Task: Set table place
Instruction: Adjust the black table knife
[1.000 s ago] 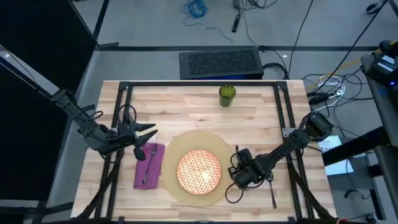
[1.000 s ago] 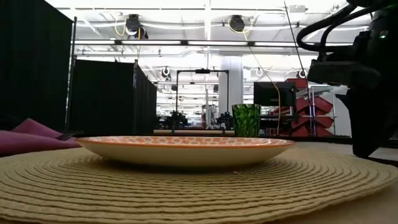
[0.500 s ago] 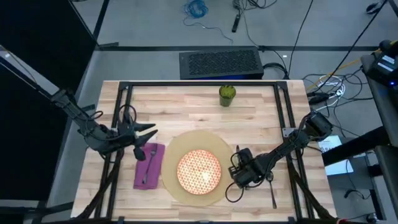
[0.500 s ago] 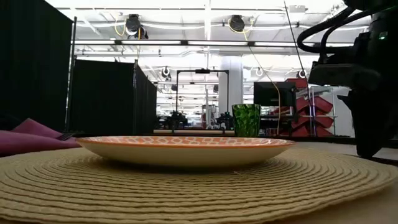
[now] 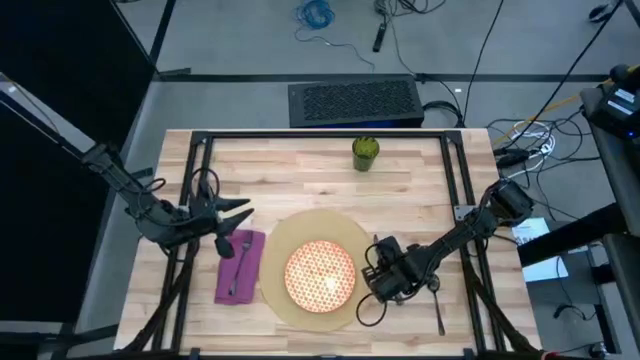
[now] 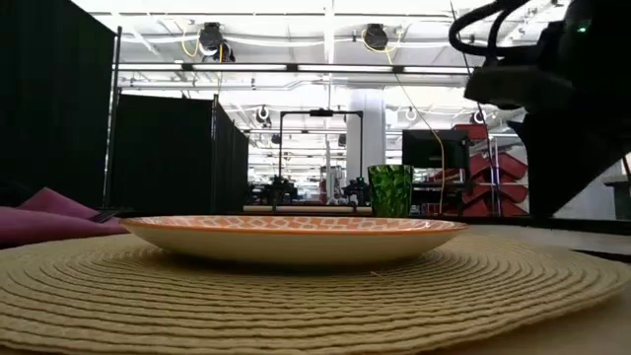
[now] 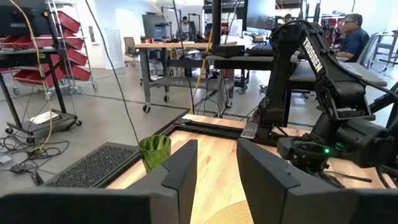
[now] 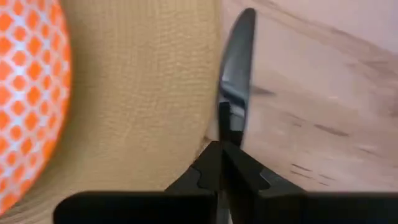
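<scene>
While the left end effector [image 5: 243, 212] hovers with its fingers spread apart and empty over the desk [image 5: 300, 165], beside the purple napkin [image 5: 238, 265], the right end effector [image 5: 372, 283] is clamped on a dark knife [image 8: 235, 93] at the right edge of the round tan mat [image 5: 300, 232]. On the mat sits the orange-patterned plate [image 5: 320, 275]. A green cup [image 5: 365, 152] stands well apart at the far side of the desk
</scene>
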